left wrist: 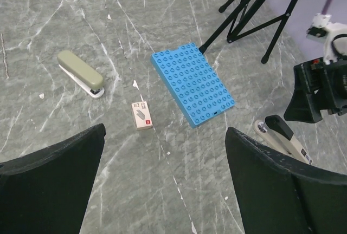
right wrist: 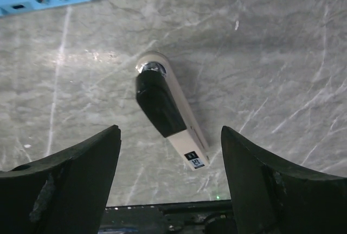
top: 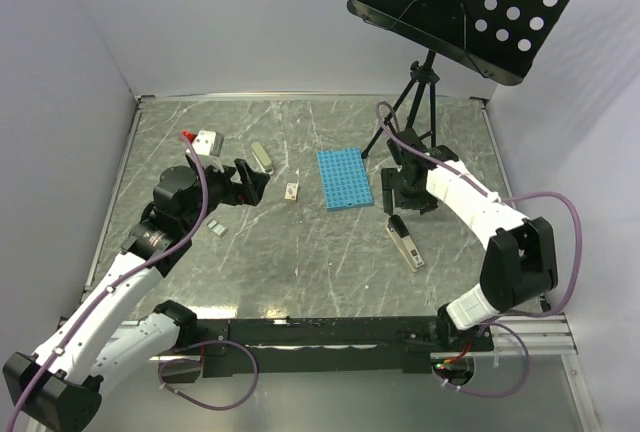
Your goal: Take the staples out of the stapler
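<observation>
Stapler point(right wrist: 160, 104): likely rigid, light, slick-sided. Grip across its narrow flanks, mid-frame. Right hand point(right wrist: 171, 132) hovers open above it; left hand point(left wrist: 165, 131) open, empty.

Left fingers point(left wrist: 49, 180) spread wide; right fingers point(right wrist: 59, 185) apart, pointing down

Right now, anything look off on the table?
Nothing spilled or damaged. The stapler lies skewed to the table edges, near the open right tool. Two small grey bits near the left tool are too small to identify.
</observation>
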You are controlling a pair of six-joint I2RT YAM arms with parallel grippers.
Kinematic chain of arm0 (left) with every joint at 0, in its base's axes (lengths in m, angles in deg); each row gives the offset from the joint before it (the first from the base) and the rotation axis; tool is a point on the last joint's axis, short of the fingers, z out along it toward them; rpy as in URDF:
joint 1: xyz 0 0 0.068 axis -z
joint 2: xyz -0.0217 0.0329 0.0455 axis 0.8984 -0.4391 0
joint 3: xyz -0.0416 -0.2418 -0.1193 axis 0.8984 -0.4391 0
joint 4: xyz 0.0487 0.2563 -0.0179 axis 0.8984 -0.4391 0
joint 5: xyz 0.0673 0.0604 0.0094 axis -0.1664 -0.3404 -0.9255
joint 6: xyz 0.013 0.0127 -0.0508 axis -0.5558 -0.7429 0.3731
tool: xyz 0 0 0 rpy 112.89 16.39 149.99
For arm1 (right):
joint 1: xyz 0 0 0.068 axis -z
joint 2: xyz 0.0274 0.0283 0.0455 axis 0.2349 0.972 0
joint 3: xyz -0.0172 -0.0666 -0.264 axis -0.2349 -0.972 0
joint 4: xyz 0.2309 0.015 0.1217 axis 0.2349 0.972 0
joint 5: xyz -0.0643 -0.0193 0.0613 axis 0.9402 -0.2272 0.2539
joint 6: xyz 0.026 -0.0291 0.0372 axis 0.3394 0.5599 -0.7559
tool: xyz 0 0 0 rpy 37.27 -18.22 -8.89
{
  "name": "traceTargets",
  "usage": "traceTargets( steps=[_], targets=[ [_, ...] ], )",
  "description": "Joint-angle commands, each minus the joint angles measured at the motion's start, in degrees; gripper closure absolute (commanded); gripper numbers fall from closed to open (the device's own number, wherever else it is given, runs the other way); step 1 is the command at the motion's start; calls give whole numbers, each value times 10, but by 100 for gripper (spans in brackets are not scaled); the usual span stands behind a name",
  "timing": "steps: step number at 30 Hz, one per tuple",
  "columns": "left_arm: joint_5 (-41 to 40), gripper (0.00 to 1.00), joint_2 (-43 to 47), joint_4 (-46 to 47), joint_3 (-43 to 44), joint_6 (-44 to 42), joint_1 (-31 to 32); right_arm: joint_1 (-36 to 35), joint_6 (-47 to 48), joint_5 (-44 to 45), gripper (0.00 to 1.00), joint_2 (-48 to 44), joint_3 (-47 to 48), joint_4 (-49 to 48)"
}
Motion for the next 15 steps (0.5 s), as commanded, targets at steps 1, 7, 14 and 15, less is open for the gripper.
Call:
traceTargets(
  steps=[1, 7, 14, 15],
  targets=[
    [3, 3, 8, 19, 14, -1, 3, 17, 46, -33, 20, 45, 14, 16],
    [4, 3, 6, 19, 13, 1, 11, 19, 71, -92, 30, 77, 0, -7],
    [4, 3, 6, 22, 12, 3, 13, 19, 77, -85, 41, 98, -9, -18],
    [4, 3, 7, 23, 11, 4, 13, 20, 79, -83, 42, 100, -9, -20]
  ],
)
